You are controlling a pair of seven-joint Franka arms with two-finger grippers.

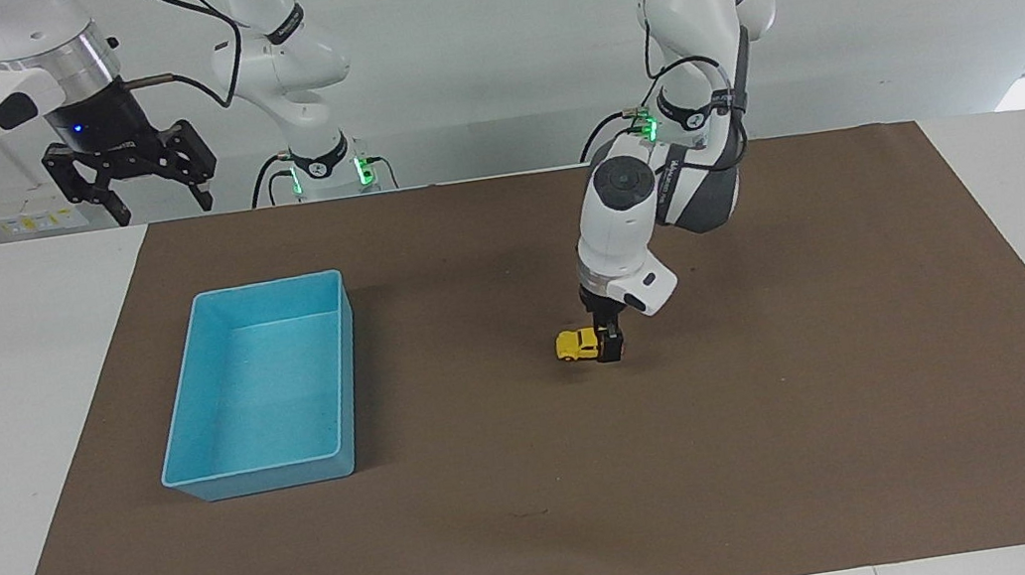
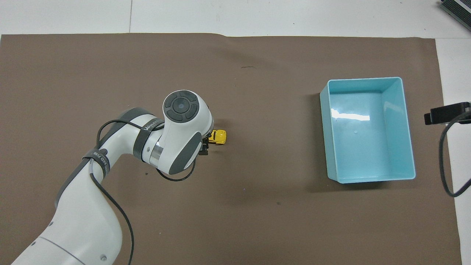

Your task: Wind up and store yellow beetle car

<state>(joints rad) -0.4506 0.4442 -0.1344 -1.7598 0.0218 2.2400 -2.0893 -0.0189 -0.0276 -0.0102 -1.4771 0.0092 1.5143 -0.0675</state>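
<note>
The yellow beetle car (image 1: 575,345) (image 2: 220,136) stands on the brown mat (image 1: 790,409) mid-table. My left gripper (image 1: 609,342) is down at mat level, open, its fingers on either side of the car's end that points toward the left arm's end of the table. One dark finger (image 1: 612,347) hides that end in the facing view. From overhead the wrist (image 2: 184,121) covers most of the car. My right gripper (image 1: 130,193) waits, open and empty, high above the table edge by its own base.
A light blue tray (image 1: 266,285) (image 2: 362,79), with nothing in it, lies on the mat toward the right arm's end of the table. A black part with a cable (image 2: 447,113) shows at the overhead view's edge beside the tray.
</note>
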